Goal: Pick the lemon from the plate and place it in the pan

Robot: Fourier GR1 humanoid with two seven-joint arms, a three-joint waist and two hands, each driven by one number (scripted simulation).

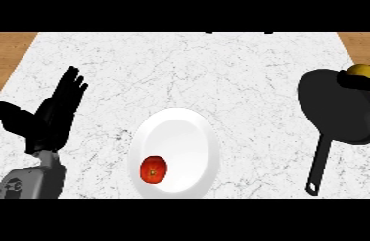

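At three o'clock, by the pan (pixel 339 112), the lemon (pixel 359 69) looked light and waxy; best cupped round its middle. The left hand (pixel 52 116) had its fingers (pixel 72 84) apart.

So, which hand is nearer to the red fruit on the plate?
Left. The left hand rests open just left of the plate bearing the red fruit; the right hand holds the lemon over the pan at the far right edge.

left hand (pixel 49 118): matte black all over, long slim fingers, a broader thumb, blocky palm. Short grey wrist collar (pixel 45 156) behind it. left forearm (pixel 37 179): grey rounded shell, lighter along the top, small dark marking (pixel 12 186) on the outer side.
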